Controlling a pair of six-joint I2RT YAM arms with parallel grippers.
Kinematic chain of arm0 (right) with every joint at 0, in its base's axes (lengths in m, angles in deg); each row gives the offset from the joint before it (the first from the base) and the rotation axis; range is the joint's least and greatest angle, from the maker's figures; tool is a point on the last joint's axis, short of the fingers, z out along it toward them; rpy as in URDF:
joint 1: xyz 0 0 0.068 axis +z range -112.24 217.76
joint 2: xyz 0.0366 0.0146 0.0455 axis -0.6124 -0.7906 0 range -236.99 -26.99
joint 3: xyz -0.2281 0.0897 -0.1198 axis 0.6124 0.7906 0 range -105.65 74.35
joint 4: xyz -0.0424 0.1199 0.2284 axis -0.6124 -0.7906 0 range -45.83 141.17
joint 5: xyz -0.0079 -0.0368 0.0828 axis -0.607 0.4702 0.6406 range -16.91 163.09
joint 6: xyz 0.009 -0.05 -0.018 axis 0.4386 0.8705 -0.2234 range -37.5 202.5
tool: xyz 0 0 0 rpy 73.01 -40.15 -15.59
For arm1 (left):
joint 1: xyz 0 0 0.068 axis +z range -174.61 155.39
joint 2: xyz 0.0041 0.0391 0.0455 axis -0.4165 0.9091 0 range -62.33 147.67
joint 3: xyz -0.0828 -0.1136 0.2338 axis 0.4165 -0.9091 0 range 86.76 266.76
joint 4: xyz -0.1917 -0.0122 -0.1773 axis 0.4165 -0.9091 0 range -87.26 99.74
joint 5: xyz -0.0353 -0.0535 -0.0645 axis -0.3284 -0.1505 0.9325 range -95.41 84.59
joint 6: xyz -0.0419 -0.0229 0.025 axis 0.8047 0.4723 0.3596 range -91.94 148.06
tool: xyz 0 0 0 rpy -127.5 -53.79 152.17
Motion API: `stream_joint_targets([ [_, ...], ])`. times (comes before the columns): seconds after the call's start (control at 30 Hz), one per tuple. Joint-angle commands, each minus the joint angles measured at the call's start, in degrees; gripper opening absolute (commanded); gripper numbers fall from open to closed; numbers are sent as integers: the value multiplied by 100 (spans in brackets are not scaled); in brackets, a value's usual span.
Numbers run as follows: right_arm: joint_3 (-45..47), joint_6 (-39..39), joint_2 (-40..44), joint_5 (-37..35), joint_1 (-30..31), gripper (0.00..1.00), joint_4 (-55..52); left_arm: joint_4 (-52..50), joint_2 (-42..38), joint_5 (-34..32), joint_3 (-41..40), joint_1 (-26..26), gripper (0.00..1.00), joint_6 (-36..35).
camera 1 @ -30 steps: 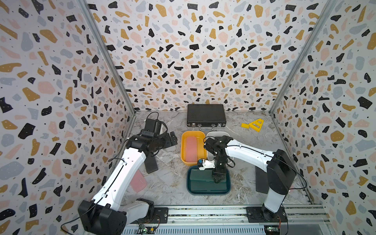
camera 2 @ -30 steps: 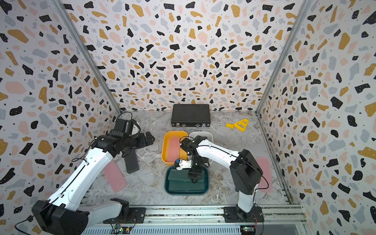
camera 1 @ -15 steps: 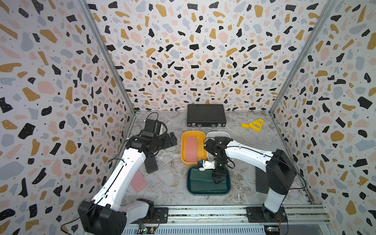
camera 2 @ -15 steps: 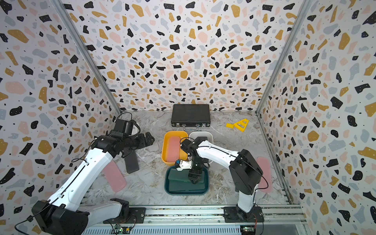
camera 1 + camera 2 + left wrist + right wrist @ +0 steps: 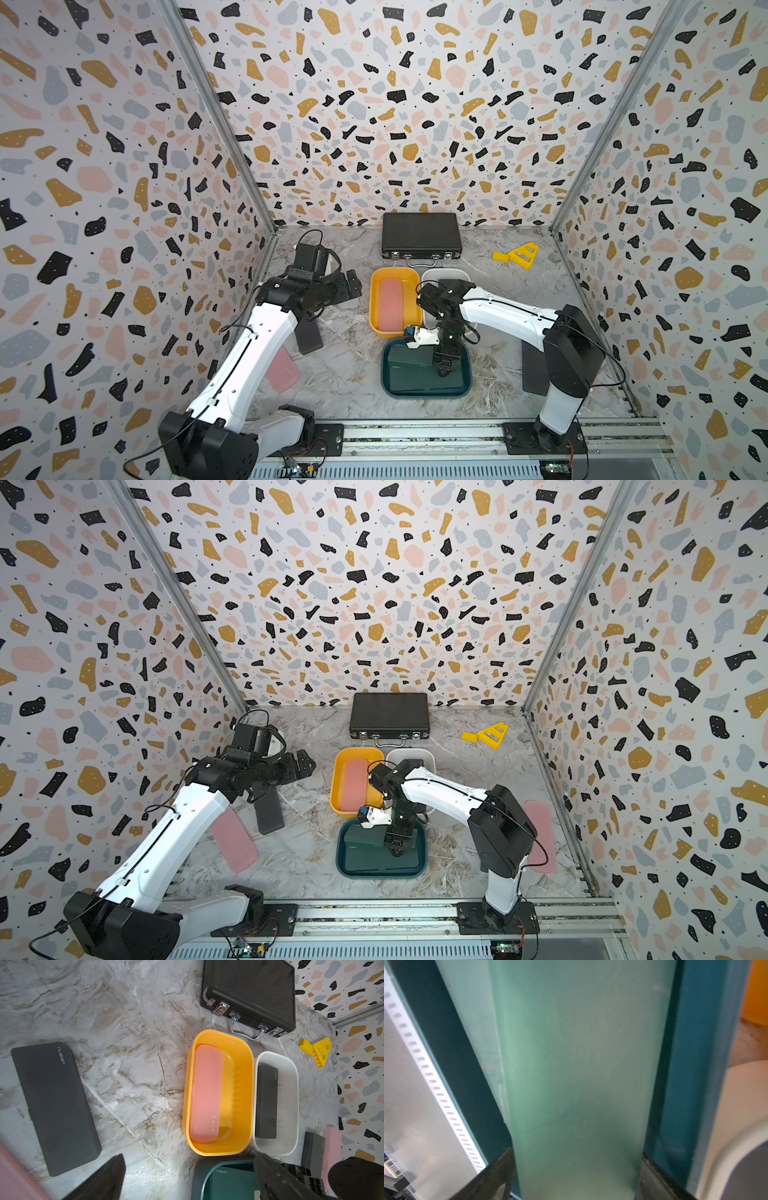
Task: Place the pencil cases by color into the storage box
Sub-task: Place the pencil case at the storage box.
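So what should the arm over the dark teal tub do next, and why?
Probably spread the right gripper wider to let go: the green pencil case already lies in the dark teal tub, with the jaws close along both its long edges.

Ref: yellow tub (image 5: 390, 333).
Free: bare tabletop (image 5: 349, 316) strip on its left, up to black case (image 5: 309, 338).
Blocked: white tub (image 5: 444, 272) just beside on right; teal tub (image 5: 415, 394) just in front w/ right arm (image 5: 498, 313) over it; briefcase (image 5: 419, 235) close behind.
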Motion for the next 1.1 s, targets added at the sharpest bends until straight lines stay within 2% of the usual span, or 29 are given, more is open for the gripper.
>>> stream_joint_targets([
  [0.0, 10, -47, 239, -77, 30, 91, -140, -34, -121, 8, -62, 39, 100, -73],
  [0.43, -38, -180, 447, -368, 22, 91, -190, -135, -83, -380, -101, 75, 100, -62],
  [0.67, -41, -212, 668, -490, 24, 90, -198, -315, 15, -793, -12, 226, 100, -112],
  [0.9, -16, -435, 959, -739, 25, 90, 114, -656, 339, -848, 105, 1012, 100, 47],
  [1.07, 242, -763, 1204, -858, 21, 91, 559, -646, 887, -579, 66, 1705, 100, 62],
])
